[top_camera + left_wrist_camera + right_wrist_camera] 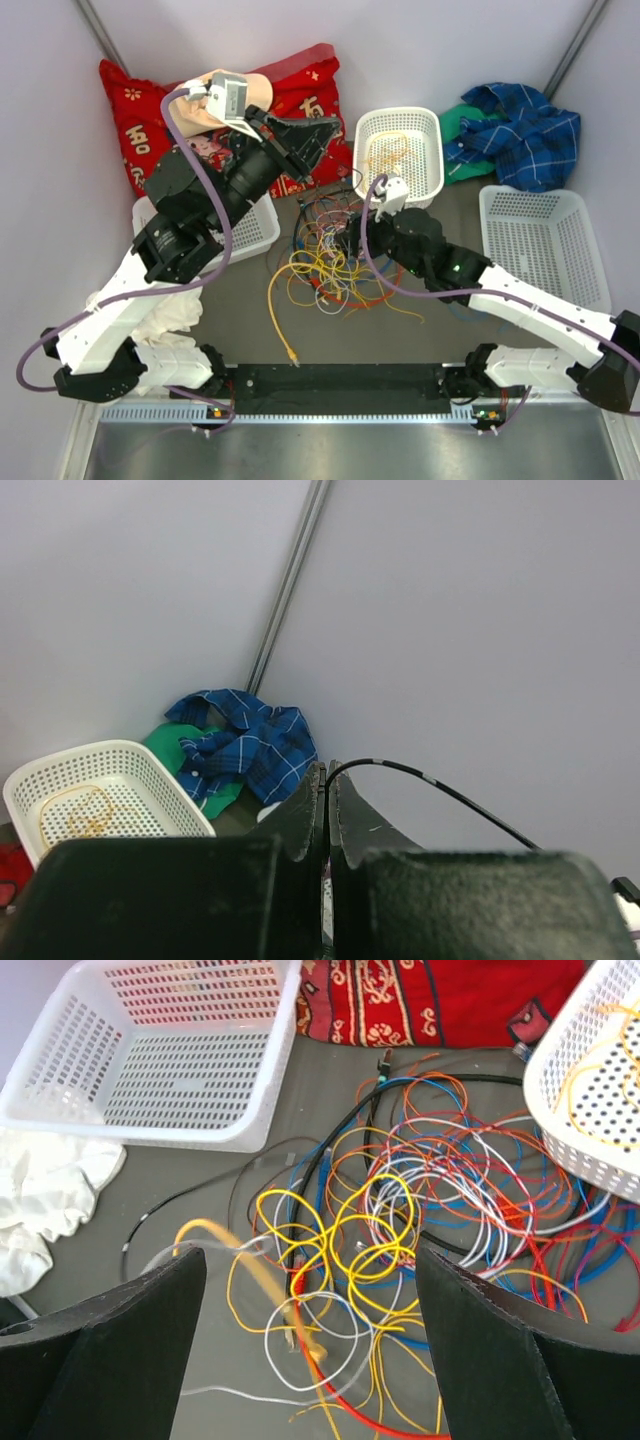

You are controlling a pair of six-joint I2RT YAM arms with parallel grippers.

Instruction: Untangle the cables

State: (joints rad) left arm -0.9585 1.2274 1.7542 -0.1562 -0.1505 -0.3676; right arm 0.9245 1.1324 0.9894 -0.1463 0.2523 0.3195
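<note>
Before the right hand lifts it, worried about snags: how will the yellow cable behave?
Probably floppy: the yellow cable lies in loose loops. Likely light, being thin. It may drag neighbours, since red cables and white cables cross it.

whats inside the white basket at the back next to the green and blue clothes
A few loose yellow-orange wires lie on the floor of the white basket. The right arm's wrist covers its near corner, so that part is unseen.

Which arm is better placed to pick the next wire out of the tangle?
Right. The right gripper hangs open well above the cables. The left gripper points up at the wall, shut on a black cable.
</note>
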